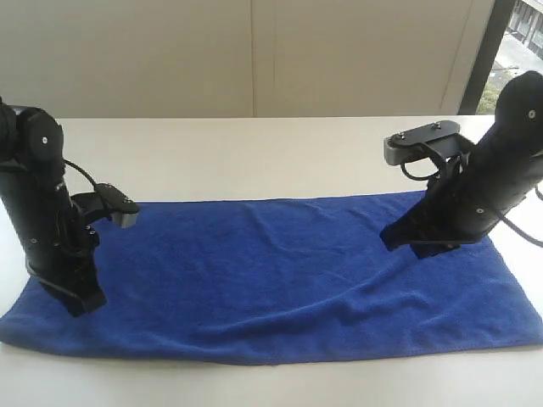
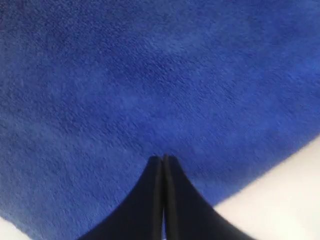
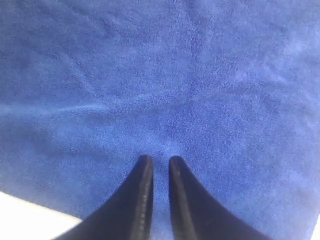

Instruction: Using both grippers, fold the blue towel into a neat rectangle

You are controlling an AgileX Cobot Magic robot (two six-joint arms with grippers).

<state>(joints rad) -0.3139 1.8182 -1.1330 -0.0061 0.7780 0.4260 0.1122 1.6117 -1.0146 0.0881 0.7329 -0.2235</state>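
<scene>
Towel lies spread on worktop, long side running left to right, toward the front. Left hand stands on towel's left end, near the front corner. Right hand hovers above the right end, nearer the back edge.

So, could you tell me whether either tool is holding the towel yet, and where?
It cannot be told. The blue towel lies flat; the left tool is shut and the right tool slightly apart, tips over the cloth near its ends.
</scene>
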